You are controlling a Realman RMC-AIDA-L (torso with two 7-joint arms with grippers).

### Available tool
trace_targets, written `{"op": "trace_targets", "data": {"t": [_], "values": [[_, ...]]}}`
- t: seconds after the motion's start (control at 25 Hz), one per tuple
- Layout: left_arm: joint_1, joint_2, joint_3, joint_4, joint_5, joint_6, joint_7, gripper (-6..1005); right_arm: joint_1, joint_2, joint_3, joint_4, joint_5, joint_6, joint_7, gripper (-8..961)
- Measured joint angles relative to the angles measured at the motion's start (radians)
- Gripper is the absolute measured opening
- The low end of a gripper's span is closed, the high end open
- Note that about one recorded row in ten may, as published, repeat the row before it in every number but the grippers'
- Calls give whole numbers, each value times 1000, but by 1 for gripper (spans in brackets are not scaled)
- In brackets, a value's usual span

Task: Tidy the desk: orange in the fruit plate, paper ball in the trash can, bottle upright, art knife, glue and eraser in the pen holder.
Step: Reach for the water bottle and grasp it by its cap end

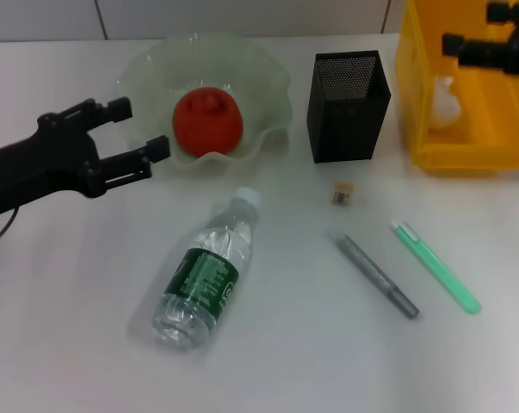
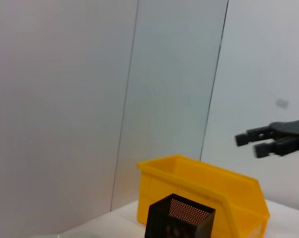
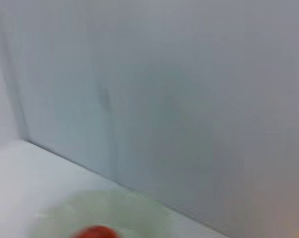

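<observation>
While orange (image 1: 207, 120) sits in fruit plate (image 1: 268, 73), left gripper (image 1: 141, 129) open beside.

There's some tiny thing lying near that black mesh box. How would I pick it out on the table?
Start at the pen holder, the tall black mesh box beside the yellow trash can. On the table just in front of it, nearer the camera, lies the eraser, a tiny tan block with a dark mark. It is far smaller and stubbier than the long grey pen-like stick and the green one lying beyond it.
</observation>
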Motion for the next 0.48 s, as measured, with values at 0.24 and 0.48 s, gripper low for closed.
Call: {"op": "trace_targets", "data": {"t": [0.24, 0.48], "values": [[164, 5, 297, 479, 209, -259, -441, 829, -158, 1, -33, 170, 278, -167, -413, 845], [147, 3, 438, 662, 526, -294, -884, 827, -190, -3, -24, 429, 286, -341, -694, 846]]}}
